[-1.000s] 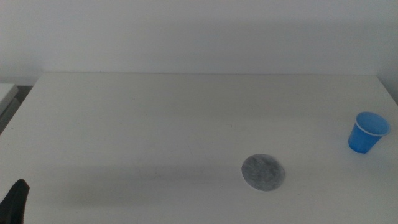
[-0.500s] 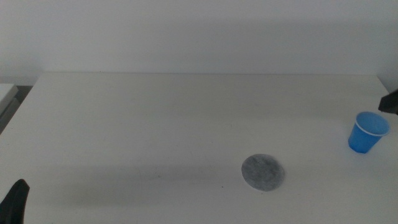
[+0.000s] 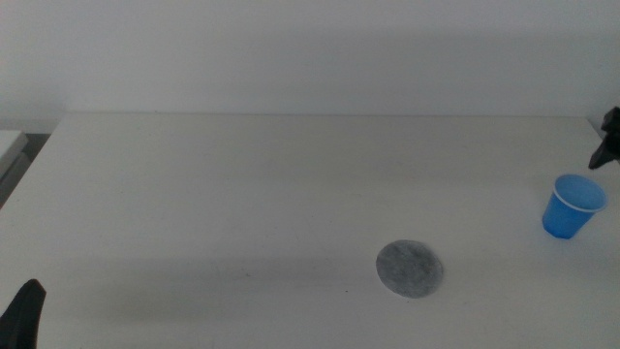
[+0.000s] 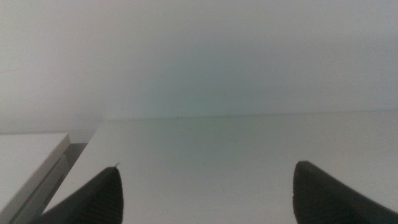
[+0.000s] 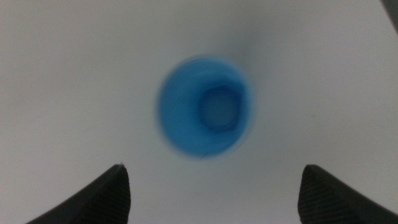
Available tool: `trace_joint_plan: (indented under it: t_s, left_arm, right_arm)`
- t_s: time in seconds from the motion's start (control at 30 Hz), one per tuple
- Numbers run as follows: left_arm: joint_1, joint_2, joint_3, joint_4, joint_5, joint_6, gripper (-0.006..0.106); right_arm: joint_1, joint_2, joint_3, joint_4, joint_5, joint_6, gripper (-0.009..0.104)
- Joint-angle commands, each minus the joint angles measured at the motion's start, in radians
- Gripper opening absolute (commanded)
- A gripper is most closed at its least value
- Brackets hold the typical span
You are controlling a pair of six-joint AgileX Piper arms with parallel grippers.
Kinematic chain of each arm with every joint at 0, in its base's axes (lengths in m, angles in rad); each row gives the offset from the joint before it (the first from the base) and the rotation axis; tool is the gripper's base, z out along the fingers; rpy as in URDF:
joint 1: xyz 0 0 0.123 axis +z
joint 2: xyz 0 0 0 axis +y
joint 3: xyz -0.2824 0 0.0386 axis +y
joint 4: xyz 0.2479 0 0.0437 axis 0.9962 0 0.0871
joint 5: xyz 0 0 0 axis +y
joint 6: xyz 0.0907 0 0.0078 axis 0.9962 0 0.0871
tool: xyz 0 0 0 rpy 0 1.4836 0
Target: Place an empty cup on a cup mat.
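- The right gripper [image 5: 211, 199] hangs above the cup [image 5: 204, 115], jaws spread wide and holding nothing; its wrist camera looks nearly straight down into the cup's mouth, the picture smeared with blur.
- In the middle view only a dark tip of the right gripper [image 3: 608, 141] shows at the picture's right edge, just beyond the cup [image 3: 573, 206] and clear of it.
- The wide spread looks like readiness to come down around the cup's walls, though no contact has been made.
- The cup stands upright and appears empty, near the right edge of the white table [image 3: 242, 184], its lighter inside open to the camera.
- The cup mat [image 3: 411, 269] lies flat on the table towards the front, well apart from the cup and to its left; it carries nothing, so the task's main step is not yet done.
- The left gripper [image 4: 205, 199] waits at the table's near left corner, jaws also wide apart and empty; a sliver of the left gripper [image 3: 24, 312] shows at the middle view's bottom edge.
- Nothing lies on the table between cup and mat; a white ledge [image 4: 28, 158] sits beside the table's left edge, far from the work.
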Motion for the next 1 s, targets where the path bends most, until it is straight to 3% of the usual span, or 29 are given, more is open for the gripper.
trace_joint_plan:
  t_s: [0.0, 0.13, 0.27, 0.33, 0.43, 0.63, 0.97]
  left_arm:
    - [-0.001, -0.004, 0.000, -0.002, -0.013, -0.003, 0.094]
    - [-0.001, -0.004, 0.000, -0.002, -0.013, -0.003, 0.094]
    - [-0.001, -0.004, 0.000, -0.002, -0.013, -0.003, 0.094]
    - [-0.001, -0.004, 0.000, -0.002, -0.013, -0.003, 0.094]
    - [-0.001, -0.004, 0.000, -0.002, -0.013, -0.003, 0.094]
    - [-0.001, -0.004, 0.000, -0.002, -0.013, -0.003, 0.094]
    - [-0.001, -0.004, 0.000, -0.002, -0.013, -0.003, 0.094]
  right_arm:
    - [-0.029, 0.060, -0.026, -0.016, -0.001, -0.010, 0.090]
    - [-0.034, 0.167, -0.033, -0.020, -0.067, -0.010, 0.082]
    - [-0.034, 0.258, -0.033, -0.016, -0.139, -0.010, 0.066]
    - [-0.034, 0.289, -0.033, -0.016, -0.170, -0.017, 0.050]
    - [-0.032, 0.305, -0.033, -0.006, -0.176, -0.066, -0.004]
    - [0.054, 0.195, -0.033, -0.004, -0.136, -0.080, -0.001]
    - [0.341, 0.074, -0.033, 0.015, -0.070, -0.032, -0.001]
